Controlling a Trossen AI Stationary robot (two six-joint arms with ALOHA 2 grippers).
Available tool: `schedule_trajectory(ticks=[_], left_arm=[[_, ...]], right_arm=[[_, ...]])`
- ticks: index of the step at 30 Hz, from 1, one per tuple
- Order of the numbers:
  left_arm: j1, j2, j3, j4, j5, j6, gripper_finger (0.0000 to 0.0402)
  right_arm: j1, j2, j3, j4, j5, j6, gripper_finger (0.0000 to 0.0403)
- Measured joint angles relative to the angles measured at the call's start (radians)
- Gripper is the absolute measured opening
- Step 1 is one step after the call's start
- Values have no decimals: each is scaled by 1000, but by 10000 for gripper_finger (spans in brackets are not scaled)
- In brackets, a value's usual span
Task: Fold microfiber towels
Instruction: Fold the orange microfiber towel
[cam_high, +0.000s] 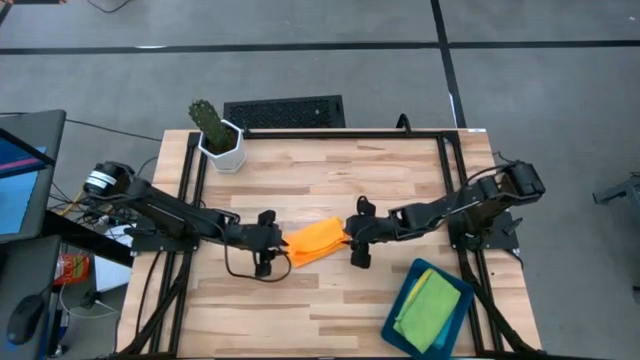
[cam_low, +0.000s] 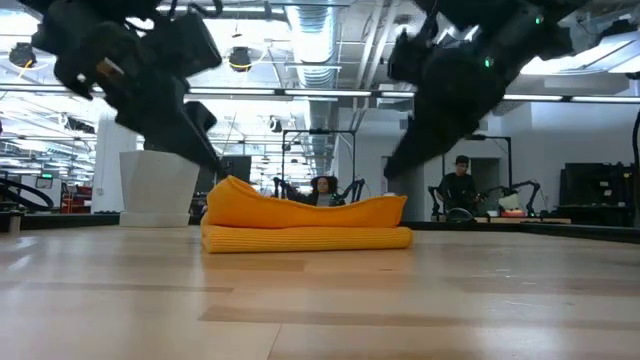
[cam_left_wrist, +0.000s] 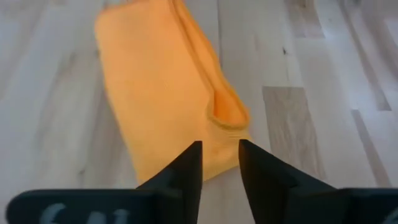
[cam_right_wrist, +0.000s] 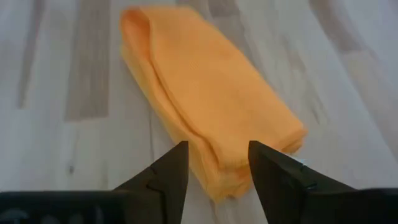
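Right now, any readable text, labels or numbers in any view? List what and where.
None legible.
Left gripper: pale marks on its housing, too blurred to read.
Red packet beside the table: print too small to read.
Orange towel, teal tray, white planter: no markings visible.

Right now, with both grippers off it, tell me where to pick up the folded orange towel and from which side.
Probably best by a short end. The orange towel lies folded into a thick strip between the open left gripper and the open right gripper. The end facing the right gripper shows stacked layer edges, so pinching there, coming in low from that side, should catch every layer and keep the fold.
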Motion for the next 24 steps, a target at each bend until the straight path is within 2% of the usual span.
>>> schedule_trajectory(ticks=[4, 7, 12, 16, 20, 24], left_arm=[[0, -90, 0, -24, -21, -1, 108], [-2, -100, 0, -11, -84, -17, 104], [-1, 7, -55, 124, -125, -53, 64], [-3, 108, -63, 277, -24, -64, 29], [-13, 182, -53, 309, 11, -69, 6], [-13, 208, -53, 323, 54, -71, 2]], right_arm=[[0, -37, 0, 38, 15, 1, 181], [-9, -12, 2, 149, 11, 1, 144], [-14, 108, 0, 280, -1, 2, 59], [-10, 187, 2, 313, -8, 56, 13], [20, 226, 0, 323, -29, 103, 21], [49, 235, -10, 319, -5, 140, 41]])
